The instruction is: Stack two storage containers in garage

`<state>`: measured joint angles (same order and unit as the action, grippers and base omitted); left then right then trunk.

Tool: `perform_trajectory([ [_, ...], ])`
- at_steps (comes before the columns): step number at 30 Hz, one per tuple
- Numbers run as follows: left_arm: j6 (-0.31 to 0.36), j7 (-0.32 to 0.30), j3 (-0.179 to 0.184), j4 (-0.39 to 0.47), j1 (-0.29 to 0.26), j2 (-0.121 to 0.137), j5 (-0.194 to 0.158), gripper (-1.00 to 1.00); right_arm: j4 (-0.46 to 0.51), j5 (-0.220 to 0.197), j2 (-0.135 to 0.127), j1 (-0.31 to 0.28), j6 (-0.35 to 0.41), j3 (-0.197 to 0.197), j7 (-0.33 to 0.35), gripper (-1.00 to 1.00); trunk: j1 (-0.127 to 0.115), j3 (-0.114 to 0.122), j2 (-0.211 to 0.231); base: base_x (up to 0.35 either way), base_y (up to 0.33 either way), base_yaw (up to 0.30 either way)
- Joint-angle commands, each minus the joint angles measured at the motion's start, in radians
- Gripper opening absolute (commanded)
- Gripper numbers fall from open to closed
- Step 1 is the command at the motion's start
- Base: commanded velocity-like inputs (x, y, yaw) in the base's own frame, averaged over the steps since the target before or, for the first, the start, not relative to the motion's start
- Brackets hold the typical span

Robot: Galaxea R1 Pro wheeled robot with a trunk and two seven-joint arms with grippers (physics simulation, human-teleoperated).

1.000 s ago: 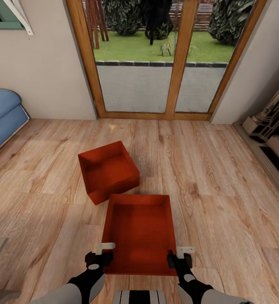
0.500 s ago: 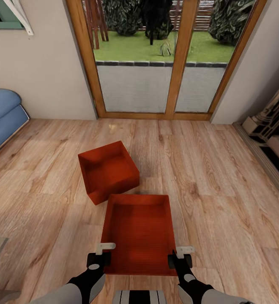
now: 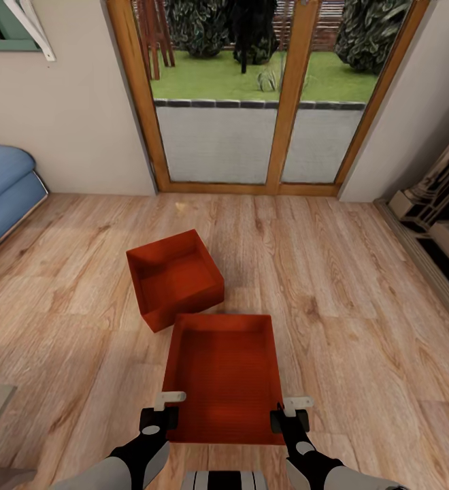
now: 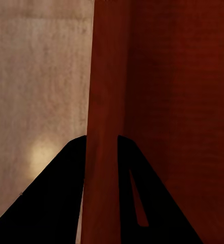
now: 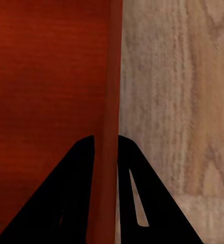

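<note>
Two pincers, left (image 3: 172, 407) and right (image 3: 287, 412), each clamp a side wall of the near box (image 3: 224, 374), lower centre; uneven lifting could twist thin walls free.

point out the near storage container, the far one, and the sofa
near storage container (image 3: 226, 381): head view, on its inner bottom
far storage container (image 3: 175, 275): head view, on its inner bottom
sofa (image 3: 3, 194): head view, on the blue seat cushion

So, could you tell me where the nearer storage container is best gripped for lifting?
By its two thin side walls near the close end, from above. The nearer storage container is open-topped, so each wall fits between fingers: left gripper and right gripper already straddle opposite walls.
</note>
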<state>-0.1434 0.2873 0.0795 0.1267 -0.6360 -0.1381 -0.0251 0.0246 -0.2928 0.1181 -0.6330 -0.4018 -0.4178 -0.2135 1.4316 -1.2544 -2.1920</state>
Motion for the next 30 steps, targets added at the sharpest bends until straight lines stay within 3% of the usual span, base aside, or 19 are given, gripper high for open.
perform_trajectory([
  [1,-0.002,0.012,0.000,-0.001,-0.001,0.000,0.000,-1.00,-0.002,-0.019,0.000,0.000,-0.006,-0.004,-0.003,-1.00,-0.004,0.003,0.007,0.000,0.000,0.000],
  [30,-0.001,0.011,-0.001,-0.001,-0.001,0.002,-0.001,-1.00,-0.002,-0.019,0.000,-0.001,-0.006,-0.004,-0.002,-1.00,-0.115,0.094,0.210,0.000,0.000,0.000],
])
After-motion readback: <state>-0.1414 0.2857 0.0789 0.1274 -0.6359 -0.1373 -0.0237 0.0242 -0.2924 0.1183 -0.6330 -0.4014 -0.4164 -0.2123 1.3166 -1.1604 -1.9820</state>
